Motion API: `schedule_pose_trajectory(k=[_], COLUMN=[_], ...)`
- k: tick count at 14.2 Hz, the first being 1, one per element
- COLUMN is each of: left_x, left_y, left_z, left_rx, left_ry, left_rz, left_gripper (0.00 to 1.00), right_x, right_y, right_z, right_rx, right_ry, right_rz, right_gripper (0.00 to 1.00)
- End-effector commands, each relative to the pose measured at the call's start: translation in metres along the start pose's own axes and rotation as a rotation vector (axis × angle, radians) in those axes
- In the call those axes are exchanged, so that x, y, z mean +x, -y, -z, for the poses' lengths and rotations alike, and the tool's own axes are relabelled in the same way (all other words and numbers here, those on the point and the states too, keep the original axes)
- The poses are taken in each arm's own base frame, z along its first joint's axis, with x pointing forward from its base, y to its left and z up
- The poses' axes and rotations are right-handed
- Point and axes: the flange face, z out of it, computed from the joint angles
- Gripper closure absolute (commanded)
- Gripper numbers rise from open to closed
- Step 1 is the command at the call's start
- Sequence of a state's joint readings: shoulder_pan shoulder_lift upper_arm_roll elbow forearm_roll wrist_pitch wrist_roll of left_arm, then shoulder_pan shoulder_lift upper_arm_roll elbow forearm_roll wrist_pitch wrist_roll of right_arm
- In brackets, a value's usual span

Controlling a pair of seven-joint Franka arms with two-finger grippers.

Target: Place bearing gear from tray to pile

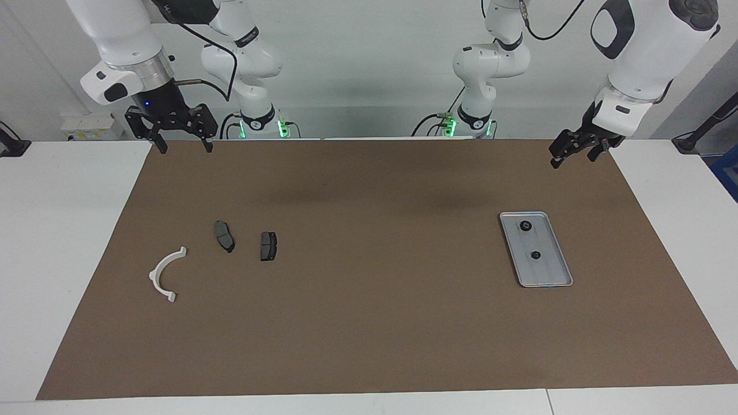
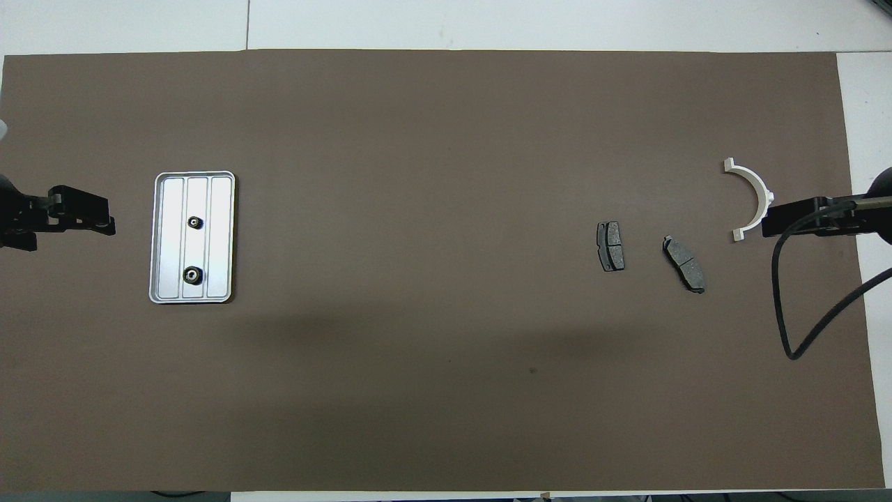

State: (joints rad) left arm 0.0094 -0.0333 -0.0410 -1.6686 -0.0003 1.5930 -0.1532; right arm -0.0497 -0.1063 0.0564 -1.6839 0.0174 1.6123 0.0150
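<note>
In the facing view we see both arms raised over the robots' edge of the brown mat that covers the bench. The right gripper hangs with its fingers spread apart and nothing between them. The left gripper hangs above the mat's corner, nearer to the robots than the tray; its fingers are parted too. Only this view shows that both grippers are high in the air and clear of every part.

The tray lies flat toward the left arm's end of the bench. Two small black bearing gears sit in it: one gear at the end nearer the robots, the other gear about mid-tray. Well apart from the tray, toward the right arm's end, lies the pile: a white half-ring bracket and two dark brake pads, one pad next to the bracket, the second pad beside it on the tray's side.

In the overhead view the tray's lengthwise ribs show plainly, with both gears on its middle strip. The left gripper appears just beside the tray, the right gripper overlapping the bracket. A wide bare stretch of mat separates tray and pile, and open mat surrounds the tray on every side.
</note>
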Motion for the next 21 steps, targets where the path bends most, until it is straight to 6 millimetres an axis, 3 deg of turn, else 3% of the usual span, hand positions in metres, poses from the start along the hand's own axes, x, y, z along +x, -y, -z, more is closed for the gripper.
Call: schedule_pose_trajectory(k=[1,10,12,15,19,21], left_x=[0.001,0.002,0.009,0.014,0.003,0.002], left_y=[0.004,0.012,0.013,0.024,0.019,0.022], left_z=[0.006,0.009,-0.003,-0.045,-0.138,-0.167], left_rx=[0.005,-0.003,-0.009,-0.006,0.007,0.014], left_ry=[0.005,-0.036,-0.088,-0.082,-0.033,-0.035], left_rz=[-0.011,0.013,0.013,0.013,-0.010,-0.016], left_gripper=[0.00,0.00,0.00,0.00,0.00,0.04], right_x=[-0.005,-0.005,-0.005,-0.005,-0.004,-0.005], right_y=[-0.001,-0.003,-0.001,-0.003,-0.003,-0.003], right_z=[0.003,0.003,0.003,0.003,0.003,0.002], right_rx=[0.014,0.012,0.013,0.012,0.014,0.014], right_ry=[0.001,-0.001,0.001,-0.001,-0.002,0.002], right_rz=[0.011,0.009,0.013,0.009,0.009,0.009], right_gripper=[0.00,0.00,0.00,0.00,0.00,0.00])
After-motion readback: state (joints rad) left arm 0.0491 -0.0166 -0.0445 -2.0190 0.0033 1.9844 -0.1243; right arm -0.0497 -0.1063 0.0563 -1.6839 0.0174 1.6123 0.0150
